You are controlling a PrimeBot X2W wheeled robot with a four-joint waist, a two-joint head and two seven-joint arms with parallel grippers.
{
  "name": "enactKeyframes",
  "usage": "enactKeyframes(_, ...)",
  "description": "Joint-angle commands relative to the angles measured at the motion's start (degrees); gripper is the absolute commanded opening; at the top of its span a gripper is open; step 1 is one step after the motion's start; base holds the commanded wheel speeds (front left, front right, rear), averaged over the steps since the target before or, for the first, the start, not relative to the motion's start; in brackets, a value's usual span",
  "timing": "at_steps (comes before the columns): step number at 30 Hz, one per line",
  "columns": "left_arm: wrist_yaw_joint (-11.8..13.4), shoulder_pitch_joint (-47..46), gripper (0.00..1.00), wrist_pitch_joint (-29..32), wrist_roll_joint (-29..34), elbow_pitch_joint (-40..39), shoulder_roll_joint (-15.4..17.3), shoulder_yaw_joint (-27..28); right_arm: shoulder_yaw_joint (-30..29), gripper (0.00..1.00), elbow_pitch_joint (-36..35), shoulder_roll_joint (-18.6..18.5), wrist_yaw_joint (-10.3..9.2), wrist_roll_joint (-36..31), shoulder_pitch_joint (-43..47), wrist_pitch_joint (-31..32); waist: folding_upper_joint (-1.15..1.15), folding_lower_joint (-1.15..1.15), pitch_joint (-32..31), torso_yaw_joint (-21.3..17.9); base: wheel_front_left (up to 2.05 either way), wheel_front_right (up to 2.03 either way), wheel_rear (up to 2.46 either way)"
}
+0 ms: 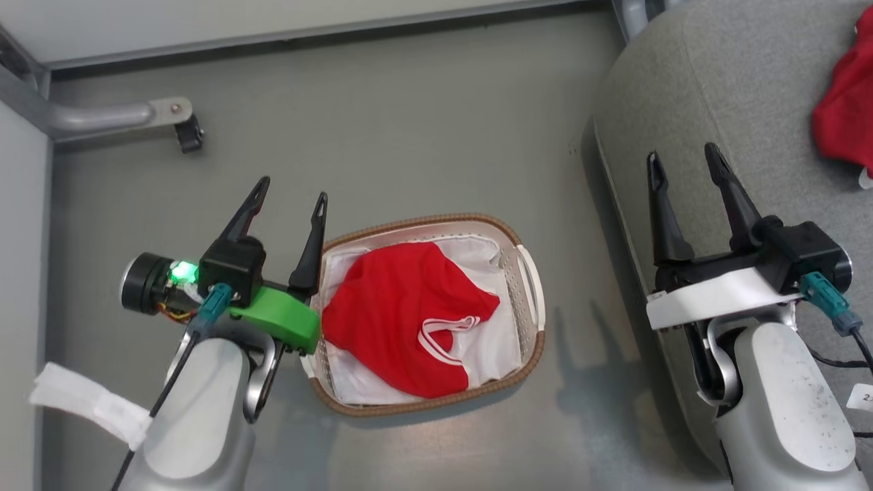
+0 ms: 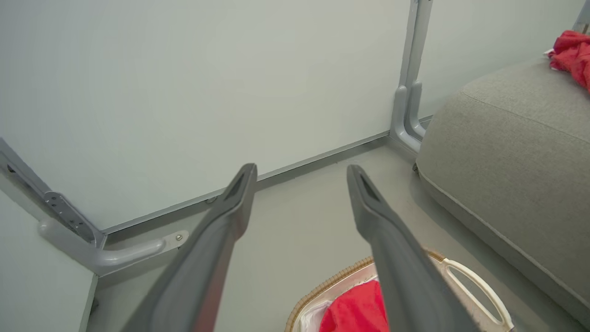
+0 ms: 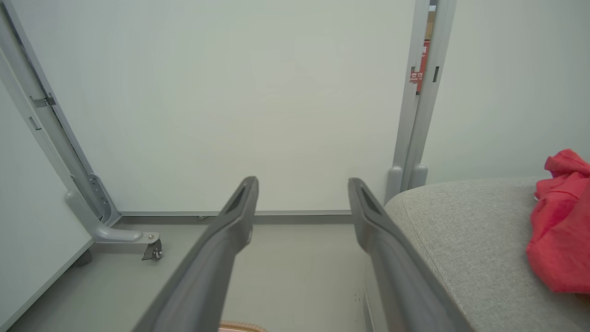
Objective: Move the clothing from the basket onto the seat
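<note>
One red garment [image 1: 402, 317] with white trim lies in the cream basket [image 1: 528, 273] on the floor; its edge shows as red cloth [image 2: 357, 311] in the left wrist view. A second red garment [image 1: 846, 109] rests on the grey seat [image 1: 723, 88] at the right, seen too in the wrist views [image 3: 560, 230] [image 2: 571, 53]. My left gripper [image 1: 290, 191] hangs open beside the basket's left end, holding nothing. My right gripper [image 1: 682, 160] is open above the seat's left edge, empty.
White partition panels with grey frame posts [image 3: 417, 106] stand behind. A grey panel foot with a caster [image 1: 181, 126] sits on the floor at the back left. Grey floor [image 1: 409, 136] lies between the basket and the wall.
</note>
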Motion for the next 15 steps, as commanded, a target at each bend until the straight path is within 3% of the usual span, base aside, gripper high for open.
enactKeyframes(1,-0.22,-2.29,1.0,0.01,0.62,1.45,0.54,-0.88,0.04,1.0,-0.64,-0.18,-0.08,0.52,-1.08,-0.09,0.0,0.0,9.94,-5.43,0.0,0.0,0.0)
enactKeyframes(15,-0.47,-17.37,1.0,5.33,6.51,25.92,2.57,-9.05,1.74,1.0,-6.74,-0.11,-0.08,4.81,-7.57,-0.09,0.0,0.0,26.44,-14.08,0.0,0.0,0.0)
